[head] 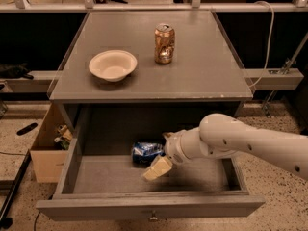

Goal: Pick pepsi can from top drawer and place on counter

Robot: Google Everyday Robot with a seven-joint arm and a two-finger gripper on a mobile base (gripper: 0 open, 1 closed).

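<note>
The pepsi can [144, 151], blue and dented, lies on its side on the floor of the open top drawer [96, 177], near the back middle. My gripper [157, 156] reaches into the drawer from the right on a white arm. It is open, with one cream finger [157, 169] in front of the can's right end and the other just behind it. The counter [202, 76] is the grey top above the drawer.
A white bowl [112, 65] sits on the counter's left and a gold can [164, 44] stands upright at its back middle. A cardboard box [47, 148] with clutter stands on the floor left of the drawer. The drawer front has a small knob [153, 218].
</note>
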